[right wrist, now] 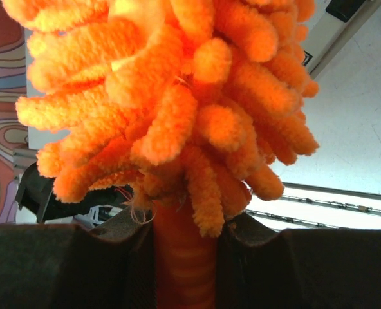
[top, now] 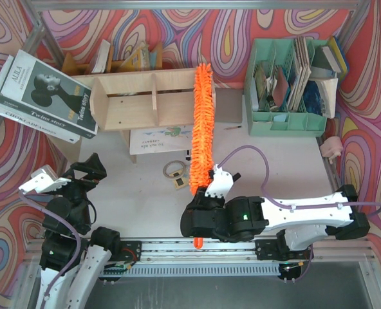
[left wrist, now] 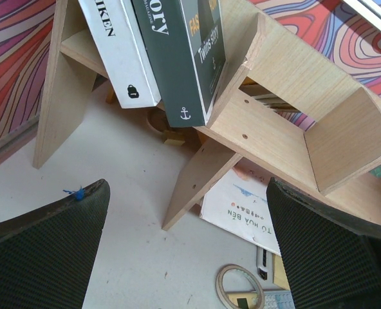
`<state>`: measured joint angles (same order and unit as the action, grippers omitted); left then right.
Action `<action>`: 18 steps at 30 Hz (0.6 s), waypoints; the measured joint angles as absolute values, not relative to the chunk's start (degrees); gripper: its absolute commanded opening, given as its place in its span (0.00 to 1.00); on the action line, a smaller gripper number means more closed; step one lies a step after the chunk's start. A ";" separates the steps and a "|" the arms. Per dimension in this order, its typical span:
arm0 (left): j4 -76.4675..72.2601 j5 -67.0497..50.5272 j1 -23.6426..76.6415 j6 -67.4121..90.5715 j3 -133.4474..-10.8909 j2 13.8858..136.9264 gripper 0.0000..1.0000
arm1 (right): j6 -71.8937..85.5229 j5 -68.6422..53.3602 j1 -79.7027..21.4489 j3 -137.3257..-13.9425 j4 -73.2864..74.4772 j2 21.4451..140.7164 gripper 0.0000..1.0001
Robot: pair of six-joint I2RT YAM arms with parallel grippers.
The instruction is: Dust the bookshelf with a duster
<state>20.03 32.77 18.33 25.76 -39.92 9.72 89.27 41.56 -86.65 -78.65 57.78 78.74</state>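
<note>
Clamping the duster [top: 202, 122] handle at lower centre, the right fingers [right wrist: 81, 264] hold it over the bookshelf [top: 152, 103]; left fingers [left wrist: 42, 251] gape wide.

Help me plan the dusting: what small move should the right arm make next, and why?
Probably sweep the duster leftward along the bookshelf. The right claw is shut on its handle, and the fluffy head lies across the shelf's right end, so the wood to its left is the part the head does not cover.

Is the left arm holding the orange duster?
No, the right gripper is shut on the duster; the left gripper hangs open, empty.
</note>
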 measured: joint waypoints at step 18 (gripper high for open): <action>20.05 32.58 18.33 25.96 -39.92 9.72 0.98 | 78.74 35.44 -85.38 -72.88 43.35 83.90 0.00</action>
<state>20.05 32.58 18.33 25.96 -39.92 9.72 78.74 35.44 -85.38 -72.88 43.35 83.90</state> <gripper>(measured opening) 0.984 0.338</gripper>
